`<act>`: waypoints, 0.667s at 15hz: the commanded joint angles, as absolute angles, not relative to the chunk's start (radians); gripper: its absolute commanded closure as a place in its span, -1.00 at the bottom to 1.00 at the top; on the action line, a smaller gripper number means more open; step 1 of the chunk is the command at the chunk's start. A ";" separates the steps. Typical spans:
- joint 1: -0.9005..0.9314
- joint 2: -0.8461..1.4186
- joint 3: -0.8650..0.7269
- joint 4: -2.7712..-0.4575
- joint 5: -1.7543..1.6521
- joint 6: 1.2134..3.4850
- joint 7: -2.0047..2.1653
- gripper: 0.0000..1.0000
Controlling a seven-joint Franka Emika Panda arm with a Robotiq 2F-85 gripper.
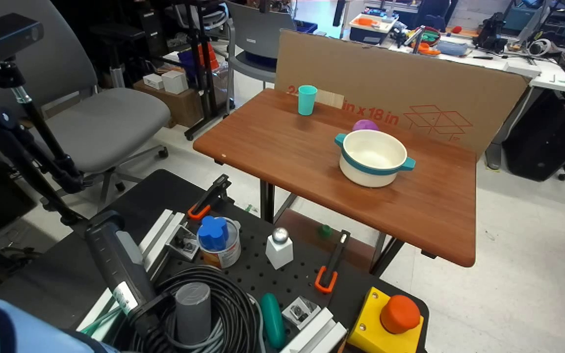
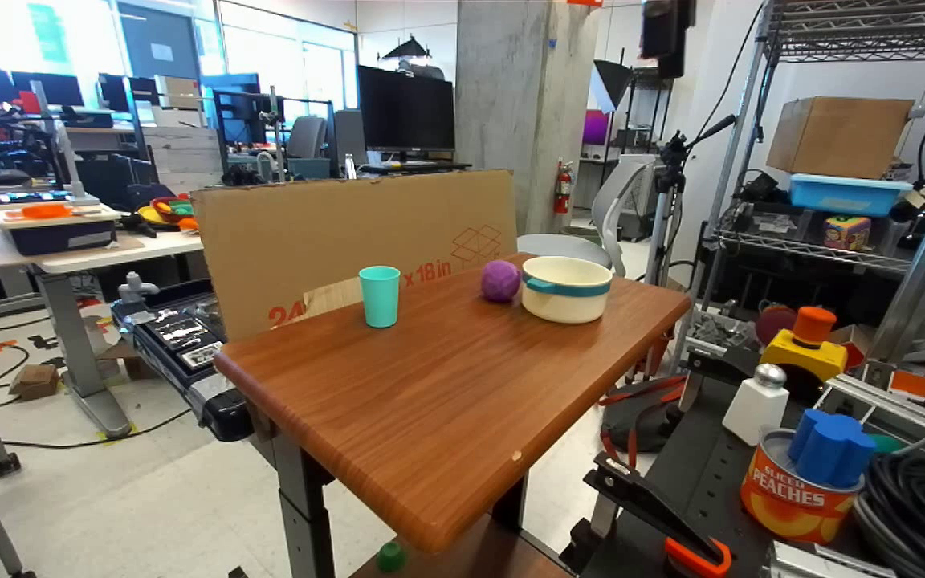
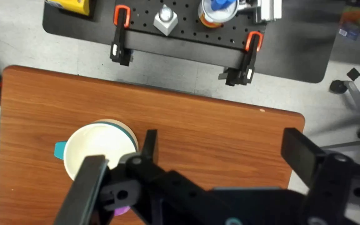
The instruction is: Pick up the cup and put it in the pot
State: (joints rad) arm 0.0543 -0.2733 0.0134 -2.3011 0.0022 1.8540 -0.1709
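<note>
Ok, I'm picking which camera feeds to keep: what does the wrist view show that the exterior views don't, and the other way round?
Wrist view only: a clear look at the tool, its jaws apart.
Exterior views only: the cardboard panel behind the table; the cup stands upright there, but I can't make it out in the wrist view.
Shared: the pot, table, purple ball (a sliver in the wrist view), white shaker and can.
</note>
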 commanded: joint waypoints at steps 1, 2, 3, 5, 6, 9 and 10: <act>0.069 -0.047 0.030 -2.147 0.063 1.951 -0.134 -1.00; 0.073 0.011 0.041 -2.103 0.067 1.982 -0.114 -1.00; 0.077 0.061 0.051 -2.060 0.065 2.008 -0.101 -1.00; 0.086 0.164 0.071 -1.968 0.041 2.059 -0.053 -1.00; 0.093 0.212 0.077 -1.924 0.026 2.077 -0.025 -1.00; 0.111 0.346 0.079 -1.785 0.008 2.072 0.039 -1.00; 0.116 0.382 0.075 -1.747 0.003 2.066 0.057 -1.00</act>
State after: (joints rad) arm 0.1053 0.2601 0.0776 -1.8915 0.0266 2.0860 0.0017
